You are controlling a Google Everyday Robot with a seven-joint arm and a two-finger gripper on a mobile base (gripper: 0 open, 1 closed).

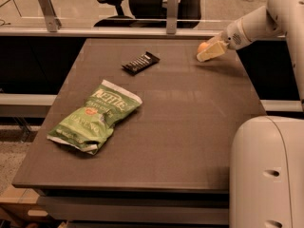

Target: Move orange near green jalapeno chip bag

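Early yet: the gripper (pixel 209 52) is at the orange (pixel 203 46) on the table's (pixel 190 127) far right, its hold impossible to tell, well apart from the bag (pixel 95 116).

Small orange (pixel 203 46) by gripper (pixel 209 52), far-right; chip bag (pixel 95 118) front-left.

I had the gripper (pixel 210 52) low over the far right corner of the table (pixel 190 127), angled down toward the tabletop and leaning to the table's left side; the wrist (pixel 233 35) sat just behind it, above the table's right edge; the white arm (pixel 259 22) rose from there, out past that edge, then turned down along the table's right side; the rounded white body (pixel 266 175) stood at the table's near right corner.
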